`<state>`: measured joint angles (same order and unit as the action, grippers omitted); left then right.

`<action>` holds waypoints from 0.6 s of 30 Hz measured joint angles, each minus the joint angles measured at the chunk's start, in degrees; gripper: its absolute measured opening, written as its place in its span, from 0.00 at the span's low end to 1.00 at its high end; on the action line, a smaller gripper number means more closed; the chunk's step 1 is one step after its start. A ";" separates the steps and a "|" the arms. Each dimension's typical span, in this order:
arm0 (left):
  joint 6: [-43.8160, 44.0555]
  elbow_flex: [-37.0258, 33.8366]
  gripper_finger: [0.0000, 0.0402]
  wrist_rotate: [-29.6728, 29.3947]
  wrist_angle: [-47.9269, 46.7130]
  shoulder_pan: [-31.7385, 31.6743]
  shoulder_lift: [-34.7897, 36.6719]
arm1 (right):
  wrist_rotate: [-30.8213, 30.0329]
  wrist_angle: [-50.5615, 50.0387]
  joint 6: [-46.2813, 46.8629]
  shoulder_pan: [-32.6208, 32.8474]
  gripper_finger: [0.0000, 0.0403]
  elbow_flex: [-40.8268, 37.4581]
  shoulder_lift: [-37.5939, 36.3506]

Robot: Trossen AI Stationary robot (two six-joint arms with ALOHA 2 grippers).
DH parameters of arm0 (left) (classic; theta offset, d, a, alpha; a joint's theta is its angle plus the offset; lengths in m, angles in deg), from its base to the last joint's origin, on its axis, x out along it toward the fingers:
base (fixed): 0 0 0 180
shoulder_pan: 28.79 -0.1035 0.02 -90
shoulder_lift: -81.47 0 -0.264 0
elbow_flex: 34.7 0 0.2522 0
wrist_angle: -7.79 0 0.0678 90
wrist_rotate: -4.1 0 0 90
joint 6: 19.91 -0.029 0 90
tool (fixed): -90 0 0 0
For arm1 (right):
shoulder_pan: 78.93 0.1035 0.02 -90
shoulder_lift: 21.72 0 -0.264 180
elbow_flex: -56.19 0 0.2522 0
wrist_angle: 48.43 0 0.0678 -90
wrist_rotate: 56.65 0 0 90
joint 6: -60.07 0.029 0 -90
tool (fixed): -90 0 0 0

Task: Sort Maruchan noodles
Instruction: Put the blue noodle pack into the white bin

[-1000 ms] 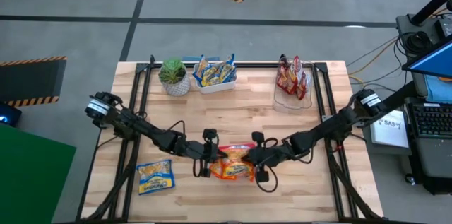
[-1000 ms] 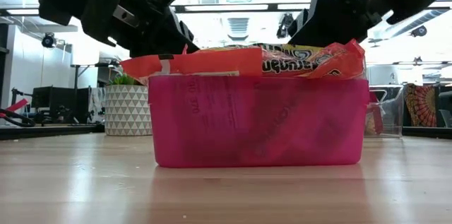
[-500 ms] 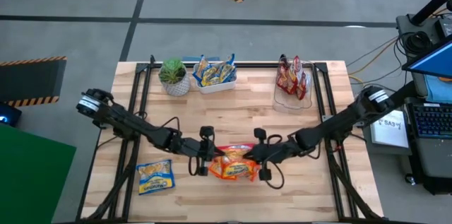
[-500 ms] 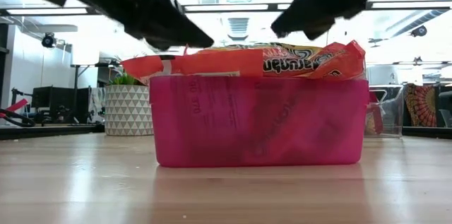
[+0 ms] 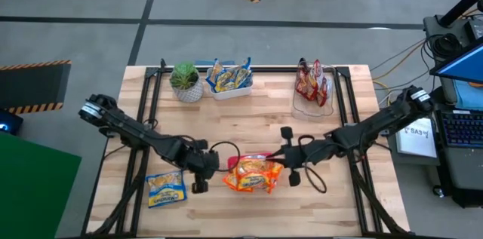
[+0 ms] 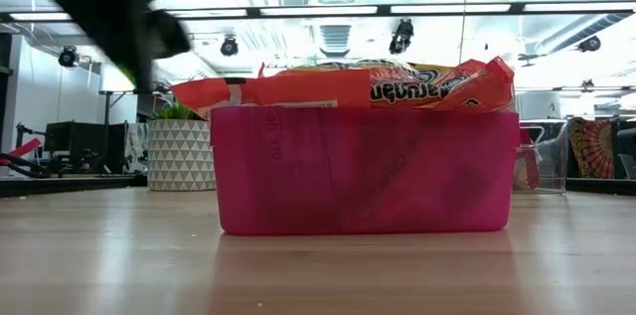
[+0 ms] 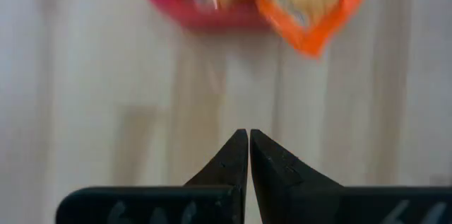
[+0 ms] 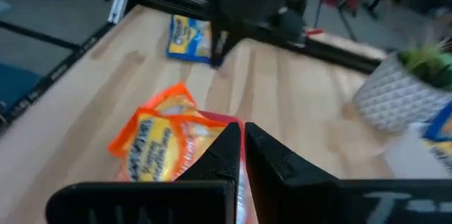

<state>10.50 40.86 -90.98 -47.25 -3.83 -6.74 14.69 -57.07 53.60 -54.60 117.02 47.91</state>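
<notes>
Orange-yellow Maruchan noodle packets [image 5: 253, 176] are piled in a pink bin [image 6: 363, 171] near the table's front, rising above its rim. One blue-and-yellow packet [image 5: 166, 188] lies flat on the table to the bin's left. More blue-and-yellow packets fill a white bin [image 5: 229, 79], and dark red ones a clear bin [image 5: 313, 84], both at the far edge. My left gripper [image 7: 248, 133] is shut and points down at bare table just left of the pink bin [image 5: 210, 170]. My right gripper [image 8: 242, 128] is shut and hovers over the bin's right end [image 5: 275, 165].
A potted plant [image 5: 186, 81] in a patterned white pot stands at the far left, beside the white bin. Black frame rails [image 5: 151, 103] run along the table's left and right sides. Bare wood lies between the pink bin and the far bins.
Both grippers, shut throughout, have risen off the orange packets in the pink bin and drawn apart. The left one has gone toward the table's left and tipped to point down. The right one has mainly gone up. The packets have stayed in the bin.
</notes>
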 joint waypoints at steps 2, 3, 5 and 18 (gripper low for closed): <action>4.45 0.31 0.00 4.40 -2.75 0.37 -0.45 | -1.41 0.42 -2.63 -0.02 0.03 -0.24 -1.16; 6.53 -0.04 0.00 7.30 -4.52 0.51 -0.50 | -2.14 0.61 -3.88 -0.10 0.03 -0.32 -1.77; 10.43 -1.47 0.00 13.48 -6.34 0.66 -0.50 | -3.44 0.31 -5.63 -0.25 0.03 -0.58 -3.28; 30.39 -13.35 0.00 26.91 -13.09 2.80 -0.61 | -4.04 -2.16 -8.88 -1.14 0.03 -2.12 -14.47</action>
<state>40.89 27.51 -64.08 -60.34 -1.03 -7.35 10.65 -59.23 44.73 -55.73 114.90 33.44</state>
